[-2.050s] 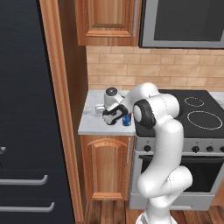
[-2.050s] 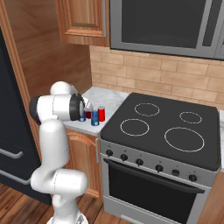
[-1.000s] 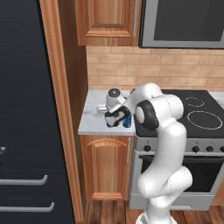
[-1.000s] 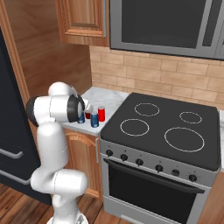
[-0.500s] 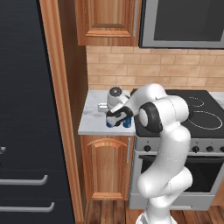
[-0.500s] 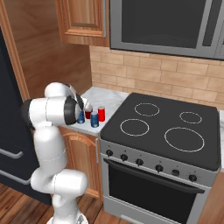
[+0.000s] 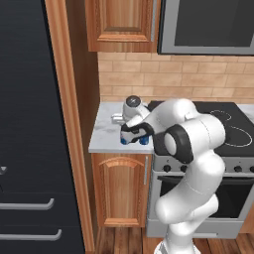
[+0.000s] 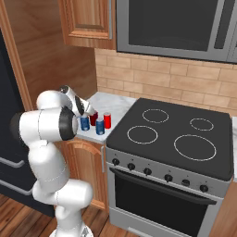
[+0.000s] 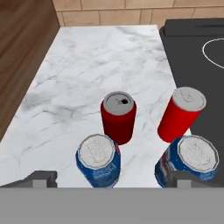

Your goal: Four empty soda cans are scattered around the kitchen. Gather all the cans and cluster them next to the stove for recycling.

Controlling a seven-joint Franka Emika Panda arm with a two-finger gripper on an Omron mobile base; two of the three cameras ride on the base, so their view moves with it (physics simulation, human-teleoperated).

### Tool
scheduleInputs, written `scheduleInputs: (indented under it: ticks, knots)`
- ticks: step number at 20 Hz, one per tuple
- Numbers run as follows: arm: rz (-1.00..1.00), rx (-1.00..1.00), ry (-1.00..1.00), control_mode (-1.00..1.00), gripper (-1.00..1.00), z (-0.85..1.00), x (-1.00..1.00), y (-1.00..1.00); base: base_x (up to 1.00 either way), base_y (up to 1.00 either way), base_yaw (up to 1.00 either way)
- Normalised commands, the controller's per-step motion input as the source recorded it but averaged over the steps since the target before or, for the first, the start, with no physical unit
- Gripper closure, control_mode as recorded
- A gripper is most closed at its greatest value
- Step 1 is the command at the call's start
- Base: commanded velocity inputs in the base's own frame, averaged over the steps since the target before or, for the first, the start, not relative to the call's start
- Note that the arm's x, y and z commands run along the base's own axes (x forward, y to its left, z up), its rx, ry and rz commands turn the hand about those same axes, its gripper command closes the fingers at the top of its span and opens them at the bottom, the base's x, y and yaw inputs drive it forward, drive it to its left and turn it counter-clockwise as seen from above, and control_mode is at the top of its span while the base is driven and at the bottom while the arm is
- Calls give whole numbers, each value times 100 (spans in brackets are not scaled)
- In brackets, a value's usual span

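Four soda cans stand upright in a tight cluster on the marble counter (image 9: 96, 57), just left of the stove (image 9: 197, 57). Two red cans (image 9: 118, 116) (image 9: 181, 113) are at the back. Two blue cans (image 9: 98, 160) (image 9: 191, 159) are in front, closest to the hand. My gripper (image 9: 116, 180) hovers over the two blue cans, open, with nothing between its fingers. The left base view has the gripper (image 7: 134, 137) just above the blue cans (image 7: 144, 141) at the counter's front edge. From the right base, the cluster (image 8: 100, 126) sits beside the stove (image 8: 171, 134).
A wooden cabinet wall (image 9: 22, 52) borders the counter on the left, with a brick backsplash (image 9: 131, 5) behind. A dark fridge (image 7: 25, 124) stands further left. Upper cabinets (image 7: 124, 25) and a microwave (image 8: 176, 23) hang overhead.
The arm's elbow has swung outward while the hand stays over the cans. The blue cans have moved slightly toward the counter's front edge.
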Motion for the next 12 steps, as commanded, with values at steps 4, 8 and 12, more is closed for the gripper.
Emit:
scheduleInputs:
  ticks: [4, 8, 12]
  knots:
    - [0, 0, 3, -100, -100, 42, -48, -9, 0, 0, 0]
    - [0, 0, 5, -100, -100, 38, -48, -14, 0, 0, 0]
    - [0, 0, 2, -100, -100, 29, -45, -18, 0, 0, 0]
